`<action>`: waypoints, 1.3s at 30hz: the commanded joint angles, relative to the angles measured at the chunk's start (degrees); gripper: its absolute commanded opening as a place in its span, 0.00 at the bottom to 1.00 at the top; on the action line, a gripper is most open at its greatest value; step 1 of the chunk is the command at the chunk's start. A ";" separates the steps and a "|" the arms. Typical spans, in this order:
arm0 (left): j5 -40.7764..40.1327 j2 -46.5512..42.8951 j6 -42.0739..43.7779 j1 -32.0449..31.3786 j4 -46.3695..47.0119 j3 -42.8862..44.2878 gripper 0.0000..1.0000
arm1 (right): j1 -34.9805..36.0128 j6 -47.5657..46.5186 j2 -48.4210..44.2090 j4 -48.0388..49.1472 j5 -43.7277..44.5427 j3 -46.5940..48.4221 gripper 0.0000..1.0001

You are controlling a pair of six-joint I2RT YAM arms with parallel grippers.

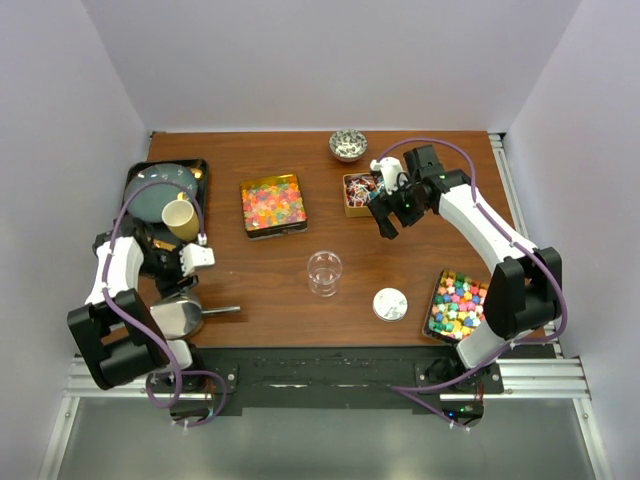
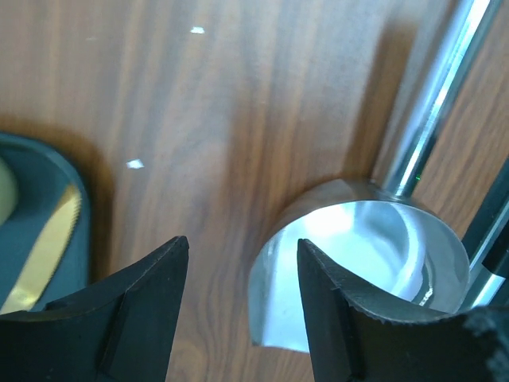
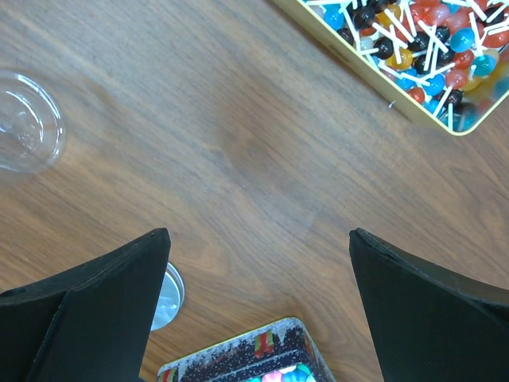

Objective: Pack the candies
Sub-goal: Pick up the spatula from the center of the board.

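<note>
Left wrist view: left gripper (image 2: 242, 318) half-spread astride the scoop (image 2: 366, 263) rim at lower right, maybe touching; right gripper (image 3: 258, 310) spread wide.

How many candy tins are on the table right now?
3: gummy tin left of centre, lollipop tin farther back right of centre, cube-candy tin at the near right edge. None looks hidden.

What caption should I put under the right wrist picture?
Open right gripper above the wooden table, near a tin of lollipops.
</note>
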 commanded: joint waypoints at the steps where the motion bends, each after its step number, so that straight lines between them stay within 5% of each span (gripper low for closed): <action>1: 0.42 0.37 5.93 0.76 1.19 -2.73 0.62 | 0.30 -0.95 -0.47 -1.19 -1.27 2.66 0.99; 7: -1.44 -0.15 10.24 0.93 2.86 -6.60 0.59 | 0.57 -1.31 0.67 -1.02 -1.19 3.46 0.99; 15: -1.00 -4.89 15.43 0.76 9.63 -15.73 0.28 | 1.18 -1.13 1.03 -0.75 -0.92 3.81 0.99; 23: 4.62 -6.22 8.68 -0.30 11.48 -14.70 0.00 | 2.41 -3.14 0.07 -1.28 -5.22 6.17 0.98; 32: 12.53 -6.05 -4.60 -9.52 7.62 -3.62 0.00 | 10.22 -16.32 -2.49 1.26 -20.77 10.66 0.95; 39: 16.84 1.41 -16.11 -17.25 9.19 3.32 0.00 | 17.52 -27.22 4.53 1.53 -25.35 17.95 0.91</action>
